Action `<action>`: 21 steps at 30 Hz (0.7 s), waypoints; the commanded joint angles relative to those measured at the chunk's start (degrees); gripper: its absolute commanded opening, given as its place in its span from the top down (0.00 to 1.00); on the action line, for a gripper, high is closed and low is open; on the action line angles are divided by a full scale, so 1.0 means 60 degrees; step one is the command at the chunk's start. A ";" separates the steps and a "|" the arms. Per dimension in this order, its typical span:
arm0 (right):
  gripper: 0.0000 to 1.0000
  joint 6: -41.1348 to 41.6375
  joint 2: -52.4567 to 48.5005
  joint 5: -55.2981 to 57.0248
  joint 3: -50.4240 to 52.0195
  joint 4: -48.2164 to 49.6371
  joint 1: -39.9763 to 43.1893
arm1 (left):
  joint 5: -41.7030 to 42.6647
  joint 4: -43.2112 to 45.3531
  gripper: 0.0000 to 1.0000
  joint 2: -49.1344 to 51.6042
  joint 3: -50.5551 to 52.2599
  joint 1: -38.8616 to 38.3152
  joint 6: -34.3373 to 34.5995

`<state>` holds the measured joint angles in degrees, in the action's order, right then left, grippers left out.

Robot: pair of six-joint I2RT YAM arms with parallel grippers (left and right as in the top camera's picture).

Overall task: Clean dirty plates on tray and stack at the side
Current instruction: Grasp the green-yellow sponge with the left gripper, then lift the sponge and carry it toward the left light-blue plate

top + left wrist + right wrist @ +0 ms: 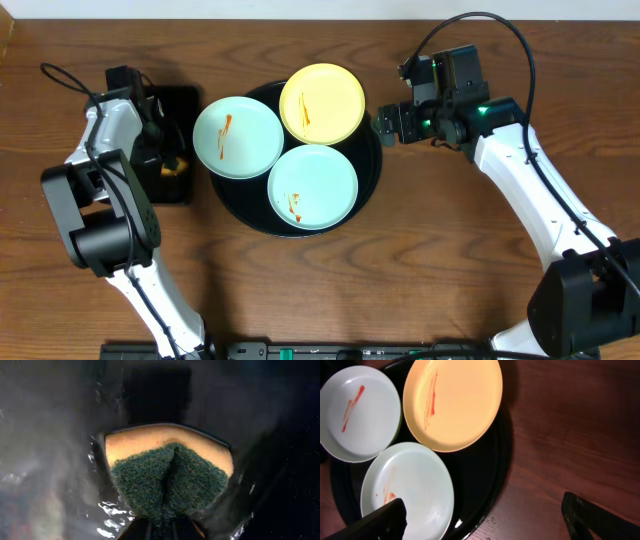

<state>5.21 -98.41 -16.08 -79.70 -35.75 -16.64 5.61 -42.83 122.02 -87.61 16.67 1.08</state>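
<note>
Overhead view: the round black tray (240,205) sits mid-worktop (450,280) with all three plates crowded on it, each streaked with orange-red sauce. The yellow plate (322,103) is at the back, one blue-green plate (238,137) hangs over the left rim, and the other blue-green plate (312,186) is at the front.

Off to the left, the left gripper (160,150) is down over a small rectangular black tray (185,110), right beside the left blue-green plate. Its wrist camera shows the jaws pinched tight on a sponge (170,480) — green scouring face up, yellow foam behind, creased down the middle by the squeeze.

The right gripper (385,125) hangs just beside the round tray's right rim, holding nothing, its jaws spread wide. From its wrist camera, one finger (385,520) hangs over the front blue-green plate (407,485) and the other over bare wood — the tray rim (480,485) lies between them, the yellow plate (452,402) farther ahead.
</note>
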 commanded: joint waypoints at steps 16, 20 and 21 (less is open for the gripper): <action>0.13 0.0914 -0.0608 -0.0015 -0.0197 0.0441 -0.0725 | -0.1351 -0.1461 0.93 -0.3723 -0.0492 0.0004 0.0466; 0.39 0.1027 -0.1086 -0.0404 -0.0197 0.0619 -0.0750 | -0.1370 -0.1843 0.93 -0.3763 -0.0492 0.0004 0.0528; 0.46 0.1027 -0.1224 -0.0528 -0.0197 0.0645 -0.0761 | -0.1370 -0.1898 0.93 -0.3767 -0.0492 0.0004 0.0634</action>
<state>9.54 -103.44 -16.91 -79.79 -32.12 -20.51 -0.84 -53.49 99.42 -89.97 16.67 3.09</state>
